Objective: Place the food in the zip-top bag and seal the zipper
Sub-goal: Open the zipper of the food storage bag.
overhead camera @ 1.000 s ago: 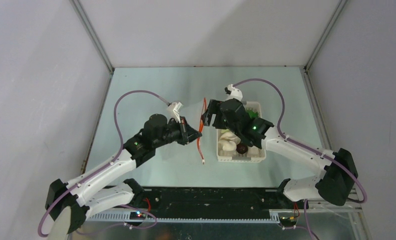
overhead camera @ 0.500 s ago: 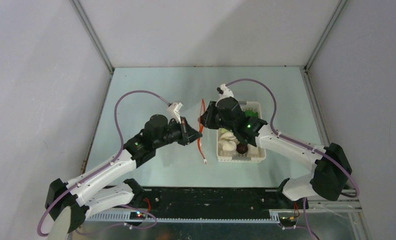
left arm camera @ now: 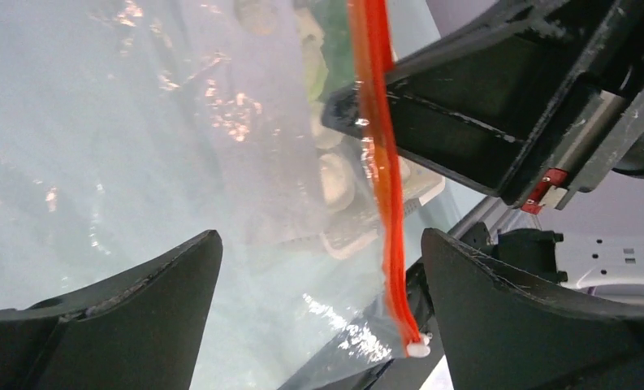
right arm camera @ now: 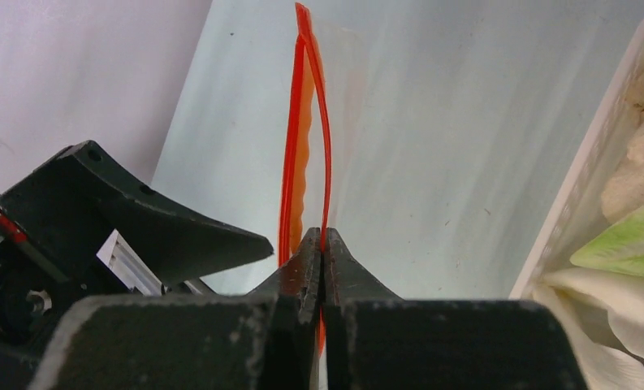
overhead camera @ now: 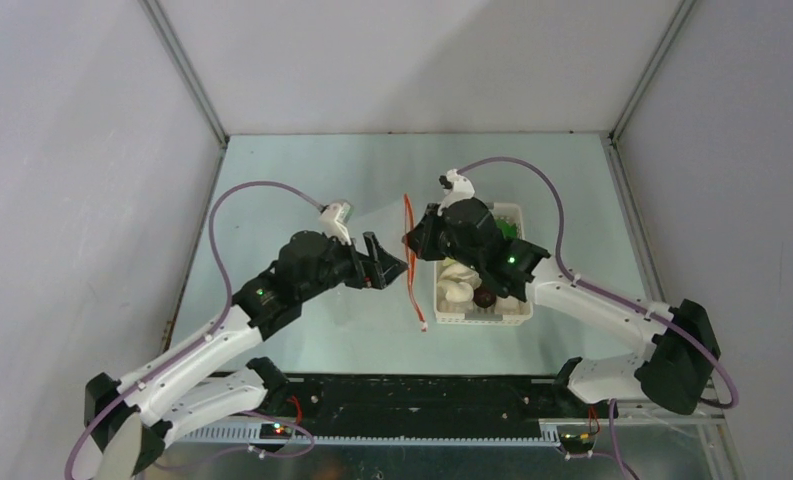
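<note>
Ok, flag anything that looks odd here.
Nothing spilled or damaged. The zip-top bag is held up by the right claw alone, which pinches one lip of the zipper; the other lip bows away.

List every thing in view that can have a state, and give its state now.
Zipper, lips parted beyond the grip.
Slider, at the zipper's end.
Bag, held up by its zipper edge.
Right end effector, shut on the zipper.
Left end effector, open, either side of the bag.
Basket, upright, loaded.
Food, in the basket.
</note>
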### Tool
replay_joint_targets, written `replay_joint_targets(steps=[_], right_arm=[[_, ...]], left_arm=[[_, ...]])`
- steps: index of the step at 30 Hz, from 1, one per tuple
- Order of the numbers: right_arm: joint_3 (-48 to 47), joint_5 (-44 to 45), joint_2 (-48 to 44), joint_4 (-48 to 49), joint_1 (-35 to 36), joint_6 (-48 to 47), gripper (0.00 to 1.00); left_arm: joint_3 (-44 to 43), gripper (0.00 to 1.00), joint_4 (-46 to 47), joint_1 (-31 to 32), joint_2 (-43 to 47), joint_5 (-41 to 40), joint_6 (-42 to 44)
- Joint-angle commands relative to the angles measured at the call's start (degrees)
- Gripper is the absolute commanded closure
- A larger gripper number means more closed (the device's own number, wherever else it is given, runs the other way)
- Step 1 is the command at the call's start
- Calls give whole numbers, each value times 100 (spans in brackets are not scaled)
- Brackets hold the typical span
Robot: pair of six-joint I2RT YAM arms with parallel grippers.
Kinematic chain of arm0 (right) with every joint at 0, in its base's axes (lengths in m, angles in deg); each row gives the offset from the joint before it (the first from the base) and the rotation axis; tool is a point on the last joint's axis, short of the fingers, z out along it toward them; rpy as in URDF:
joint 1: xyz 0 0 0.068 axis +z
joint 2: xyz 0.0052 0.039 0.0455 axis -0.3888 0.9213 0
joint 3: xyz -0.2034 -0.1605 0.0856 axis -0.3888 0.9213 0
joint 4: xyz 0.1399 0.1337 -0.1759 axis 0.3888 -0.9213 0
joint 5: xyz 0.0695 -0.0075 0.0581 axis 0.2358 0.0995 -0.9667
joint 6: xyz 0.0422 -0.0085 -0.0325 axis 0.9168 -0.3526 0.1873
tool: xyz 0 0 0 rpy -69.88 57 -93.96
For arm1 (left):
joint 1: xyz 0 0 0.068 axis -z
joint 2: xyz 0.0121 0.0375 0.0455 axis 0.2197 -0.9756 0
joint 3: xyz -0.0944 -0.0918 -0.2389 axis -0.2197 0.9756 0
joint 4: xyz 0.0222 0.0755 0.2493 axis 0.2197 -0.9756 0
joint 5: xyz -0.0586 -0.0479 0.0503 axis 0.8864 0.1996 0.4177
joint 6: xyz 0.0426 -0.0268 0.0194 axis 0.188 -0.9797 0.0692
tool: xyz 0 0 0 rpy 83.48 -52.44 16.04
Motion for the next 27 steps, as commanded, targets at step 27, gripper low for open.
replay_joint_targets(steps=[27], right_arm=[[-344, 1219, -290, -383, 750, -964, 100]], left_arm=[[-2442, 0, -1633, 174, -1169, -1691, -155]])
